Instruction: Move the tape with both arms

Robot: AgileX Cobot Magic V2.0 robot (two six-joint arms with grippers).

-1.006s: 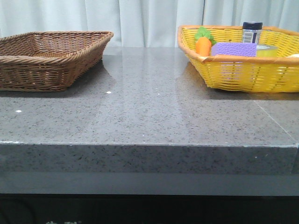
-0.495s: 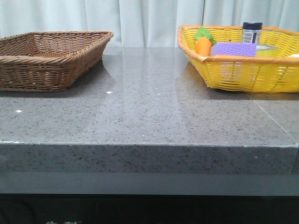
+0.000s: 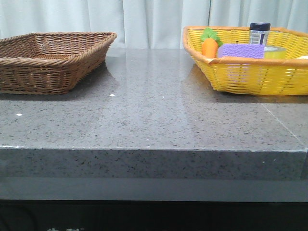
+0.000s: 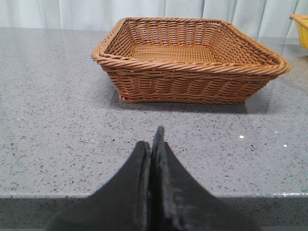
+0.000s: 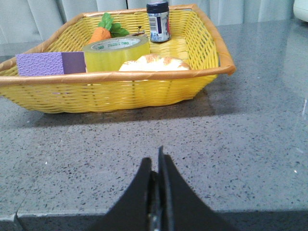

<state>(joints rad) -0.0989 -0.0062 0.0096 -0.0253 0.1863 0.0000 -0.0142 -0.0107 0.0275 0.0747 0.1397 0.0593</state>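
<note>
The tape (image 5: 117,52), a wide translucent yellow roll with a white core and green lettering, lies flat inside the yellow basket (image 5: 144,89). In the front view only its top edge (image 3: 275,52) shows over the basket (image 3: 250,77) rim at the back right. My right gripper (image 5: 155,163) is shut and empty, low at the table's front edge, well short of the basket. My left gripper (image 4: 151,142) is shut and empty at the front edge, facing the brown basket (image 4: 187,72). Neither gripper shows in the front view.
The yellow basket also holds a purple sponge (image 5: 42,64), a toy carrot (image 5: 101,31), a dark-capped jar (image 5: 158,21) and a bread-like item (image 5: 154,63). The brown wicker basket (image 3: 48,60) stands at the back left with nothing seen inside. Grey stone tabletop (image 3: 154,110) lies between the baskets.
</note>
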